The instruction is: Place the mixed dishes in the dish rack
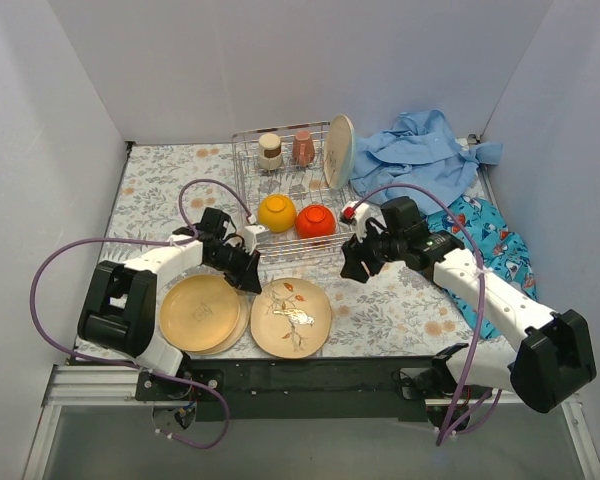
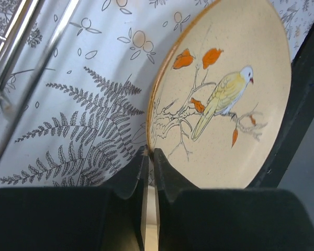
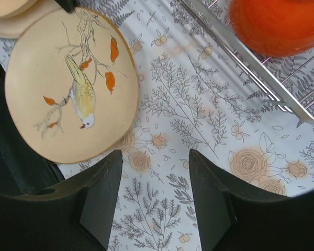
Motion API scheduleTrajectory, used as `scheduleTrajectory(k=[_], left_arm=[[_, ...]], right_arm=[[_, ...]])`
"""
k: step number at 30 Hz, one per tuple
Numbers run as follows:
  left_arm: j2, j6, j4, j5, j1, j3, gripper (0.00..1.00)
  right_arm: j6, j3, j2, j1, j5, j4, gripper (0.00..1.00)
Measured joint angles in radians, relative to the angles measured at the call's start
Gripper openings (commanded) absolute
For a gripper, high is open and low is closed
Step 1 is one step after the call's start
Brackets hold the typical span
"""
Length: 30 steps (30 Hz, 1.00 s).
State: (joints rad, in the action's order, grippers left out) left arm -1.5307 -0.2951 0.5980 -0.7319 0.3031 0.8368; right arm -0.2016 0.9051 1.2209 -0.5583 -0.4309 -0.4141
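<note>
Lifting the bird-painted plate (image 1: 291, 317) looks like the step in hand. It lies flat on the bench (image 1: 400, 300) just in front of the dish rack (image 1: 248, 160), beside the stacked tan plates (image 1: 200, 312). The left pincer (image 1: 246, 272) sits between the rack's front and that plate's rim, its fingers pressed together on the rim. The right pincer (image 1: 351, 266), fingers apart and empty, hovers off the rack's front right corner near the red bowl (image 1: 315, 220). A flat plate offers little lip, so one finger should stay under the rim nearest the rack. Then keep pinching firmly, tip the plate upright and lower it into the wires beside the cream plate (image 1: 339, 150) standing at the rack's right end.
</note>
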Motion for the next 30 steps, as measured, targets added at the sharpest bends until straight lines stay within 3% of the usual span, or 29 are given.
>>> scheduleTrajectory(k=[10,16,30], left_arm=[[0.022,0.000,0.039,-0.030,0.011,0.046,0.00],[0.045,-0.019,0.053,-0.065,0.031,0.106,0.00],[0.089,-0.056,0.054,-0.131,0.061,0.179,0.00]], right_arm=[[-0.086,-0.059,0.012,0.001,-0.133,0.011,0.64],[-0.017,-0.059,0.090,-0.007,-0.249,0.081,0.64],[0.082,-0.056,0.242,-0.068,-0.337,0.218,0.64]])
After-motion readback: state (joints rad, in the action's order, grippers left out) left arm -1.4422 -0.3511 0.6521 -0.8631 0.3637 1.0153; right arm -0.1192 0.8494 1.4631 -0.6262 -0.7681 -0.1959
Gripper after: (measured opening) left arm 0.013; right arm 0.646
